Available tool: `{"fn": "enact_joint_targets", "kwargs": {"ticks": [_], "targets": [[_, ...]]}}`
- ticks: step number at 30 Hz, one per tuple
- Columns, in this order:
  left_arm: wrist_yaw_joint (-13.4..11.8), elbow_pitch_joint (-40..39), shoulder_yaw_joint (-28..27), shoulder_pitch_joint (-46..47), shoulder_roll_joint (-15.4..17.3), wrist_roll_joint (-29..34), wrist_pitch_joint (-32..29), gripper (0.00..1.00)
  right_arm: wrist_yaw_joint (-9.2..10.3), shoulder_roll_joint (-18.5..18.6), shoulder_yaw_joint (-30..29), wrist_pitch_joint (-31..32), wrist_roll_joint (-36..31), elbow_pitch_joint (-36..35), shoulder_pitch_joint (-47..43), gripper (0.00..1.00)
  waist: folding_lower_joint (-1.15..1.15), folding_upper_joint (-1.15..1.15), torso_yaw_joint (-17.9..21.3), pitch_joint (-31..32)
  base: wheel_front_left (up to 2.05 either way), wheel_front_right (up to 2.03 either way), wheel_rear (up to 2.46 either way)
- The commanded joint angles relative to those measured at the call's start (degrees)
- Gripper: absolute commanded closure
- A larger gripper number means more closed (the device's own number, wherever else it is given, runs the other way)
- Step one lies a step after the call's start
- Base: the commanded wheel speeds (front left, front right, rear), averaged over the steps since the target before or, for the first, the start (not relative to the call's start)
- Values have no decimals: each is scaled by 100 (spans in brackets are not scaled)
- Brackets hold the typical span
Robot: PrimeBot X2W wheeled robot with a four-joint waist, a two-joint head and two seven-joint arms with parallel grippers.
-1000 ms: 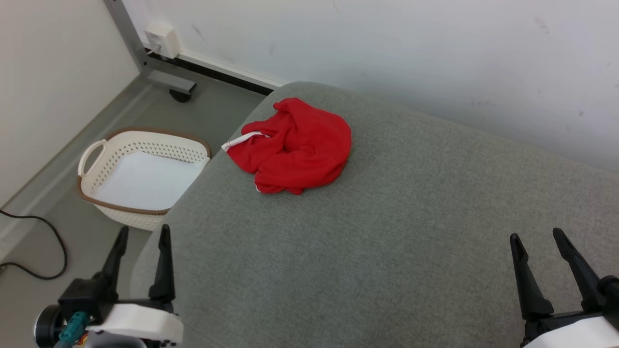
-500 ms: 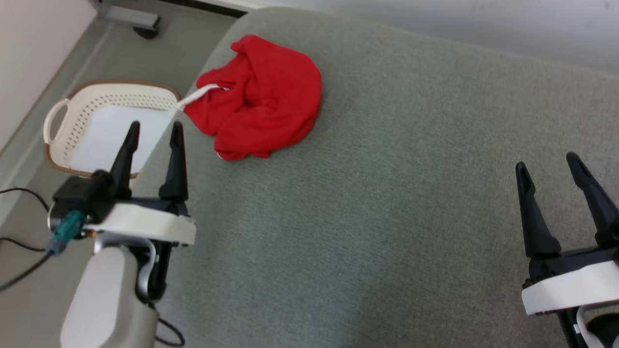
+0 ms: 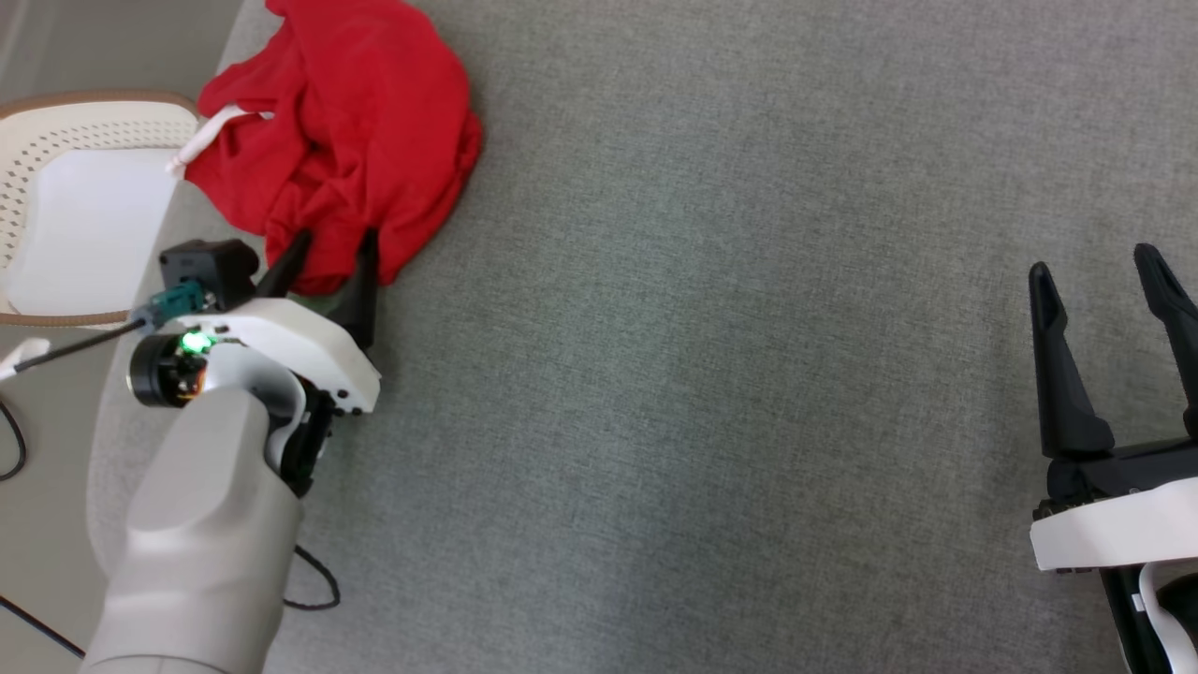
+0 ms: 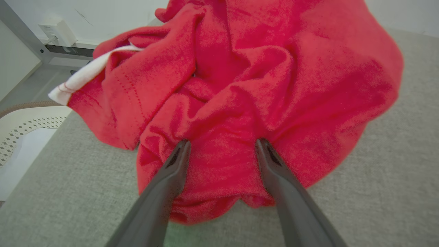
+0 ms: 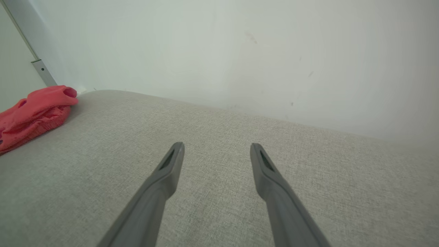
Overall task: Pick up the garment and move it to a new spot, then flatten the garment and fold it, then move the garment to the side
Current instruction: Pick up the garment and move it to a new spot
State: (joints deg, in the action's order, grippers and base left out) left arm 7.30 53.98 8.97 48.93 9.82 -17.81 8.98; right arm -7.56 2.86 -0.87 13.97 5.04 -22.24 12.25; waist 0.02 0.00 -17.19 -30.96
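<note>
Red garment (image 3: 356, 122) at left cushion (image 3: 702, 328) edge, basket (image 3: 94, 110) beyond.

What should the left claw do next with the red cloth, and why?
Probably ease forward and close. The left gripper is open, its fingertips at the near edge of the crumpled red garment with a fold between them; nothing is gripped yet.

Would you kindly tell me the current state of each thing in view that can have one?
red garment: crumpled in a heap on the grey cushion, not yet lifted.
left gripper: open, fingers straddling a bulge at the garment's near edge, not closed on it.
right gripper: open, holding nothing, over bare cushion.
basket: upright on the floor beside the cushion, no garment inside.
</note>
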Motion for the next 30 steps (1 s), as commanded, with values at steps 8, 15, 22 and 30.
{"fn": "enact_joint_targets", "kwargs": {"ticks": [8,15,22,30], "targets": [[-44,565,257,88,255,129,439,100,16,8,-123,-177,21,186,-200,0,-2,0,58,464,0,0,0],[-297,-88,99,-280,541,200,617,100,16,6,-74,-404,191,405,-430,0,-2,0,211,1228,0,0,0],[-540,-1547,-102,-1266,683,244,617,100,16,5,-50,-587,476,668,-748,0,-2,0,419,1983,0,0,0],[-747,-3341,60,-2409,606,237,226,100,16,7,6,-739,725,831,-1081,0,-2,0,768,2350,0,0,0]]}}
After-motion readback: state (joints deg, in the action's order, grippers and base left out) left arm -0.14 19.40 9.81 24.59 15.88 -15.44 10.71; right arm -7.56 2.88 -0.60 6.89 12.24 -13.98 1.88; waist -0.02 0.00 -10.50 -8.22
